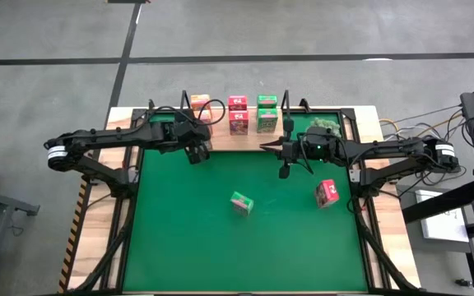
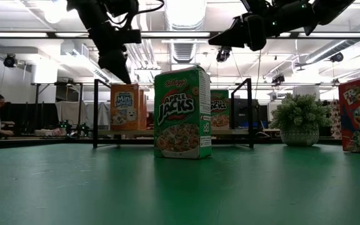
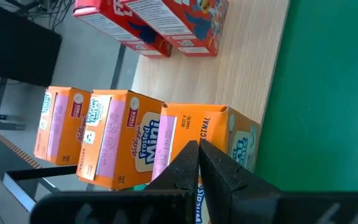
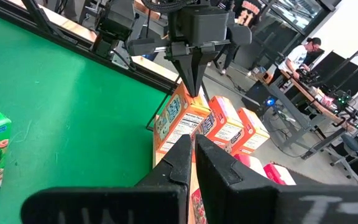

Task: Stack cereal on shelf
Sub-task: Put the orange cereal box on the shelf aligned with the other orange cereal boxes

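Note:
The shelf stands at the mat's far edge. On it stand three orange cereal boxes in a row, with pink boxes and green boxes to their right. A green box stands upright on the mat's middle, and a pink box on the mat to its right. My left gripper is shut and empty, raised, pointing down just near of the orange boxes. My right gripper is shut and empty, raised, pointing toward the table's left.
A fuzzy plant ball in a pot stands at the far right of the mat, under my right arm. The green mat is bare in front of the two loose boxes. People sit at desks in the room beyond the table.

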`<state>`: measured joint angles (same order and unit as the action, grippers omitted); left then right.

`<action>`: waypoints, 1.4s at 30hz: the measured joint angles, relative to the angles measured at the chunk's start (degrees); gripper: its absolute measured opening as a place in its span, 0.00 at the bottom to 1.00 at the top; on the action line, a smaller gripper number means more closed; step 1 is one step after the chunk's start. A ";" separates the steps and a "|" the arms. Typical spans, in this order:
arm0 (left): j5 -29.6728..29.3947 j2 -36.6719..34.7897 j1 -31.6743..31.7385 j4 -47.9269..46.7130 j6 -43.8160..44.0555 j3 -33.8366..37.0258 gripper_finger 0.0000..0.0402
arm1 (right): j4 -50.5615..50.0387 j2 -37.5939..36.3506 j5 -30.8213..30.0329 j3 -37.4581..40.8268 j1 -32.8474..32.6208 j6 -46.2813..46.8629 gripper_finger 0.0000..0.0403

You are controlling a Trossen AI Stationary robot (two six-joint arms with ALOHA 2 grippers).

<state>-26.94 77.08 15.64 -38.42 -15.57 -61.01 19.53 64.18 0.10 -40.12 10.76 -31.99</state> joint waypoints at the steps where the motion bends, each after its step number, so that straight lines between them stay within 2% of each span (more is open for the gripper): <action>1: 0.00 0.00 0.00 0.19 0.00 0.00 0.00 | 0.00 0.00 0.00 0.00 0.00 0.00 0.03; 17: 0.00 -0.06 0.02 2.24 -0.46 0.00 0.00 | 0.00 0.00 0.02 0.00 0.01 0.00 0.03; 27: 0.08 -2.85 -0.14 0.23 0.69 -1.86 0.00 | -0.02 0.00 -0.06 0.00 0.00 -0.02 0.03; 30: 2.68 -3.18 -0.85 -1.37 3.76 -3.42 0.00 | -0.01 0.00 -0.07 0.00 0.00 -0.02 0.03; 35: 13.35 -3.23 -3.22 -1.86 5.63 -3.02 0.00 | -0.01 0.00 -0.07 0.00 0.00 -0.13 0.03; 42: 13.61 -3.07 -5.60 -0.76 8.50 2.16 0.00 | -0.02 0.00 -0.08 0.00 0.01 -0.13 0.03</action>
<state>-13.33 74.01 10.04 -39.18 -7.07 -58.85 19.51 64.18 0.02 -40.12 10.78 -32.12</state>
